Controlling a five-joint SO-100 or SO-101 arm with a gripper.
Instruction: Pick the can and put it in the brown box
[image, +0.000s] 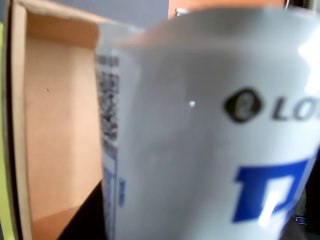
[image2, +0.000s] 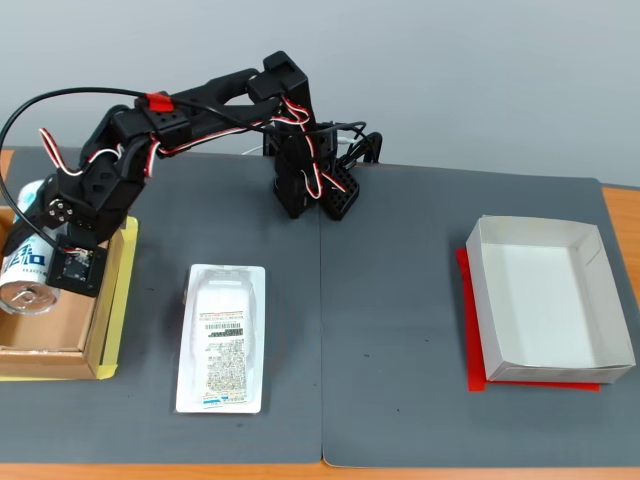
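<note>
White, blue-lettered can (image2: 27, 268), lying tilted and clasped by the gripper (image2: 40, 262), hangs over the brown box (image2: 60, 350) interior, evidently positioned for release; the barcoded plastic package (image2: 223, 338) lies beside it.

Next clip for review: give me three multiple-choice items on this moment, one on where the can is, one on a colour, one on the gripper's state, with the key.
1. Where is the can?
A. Over the brown box at the left edge of the fixed view
B. Inside the white box
C. Lying on the flat package

2. What colour shows under the white box?
A. Green
B. Red
C. Blue

3. What is the gripper doing?
A. Open above the mat
B. Shut on nothing
C. Shut on the can

Key: 1 A, the can sits above the cardboard floor at far left; 2 B, a red edge pokes out below the box; 3 C, the can fills the wrist view and sits at the arm's tip.
</note>
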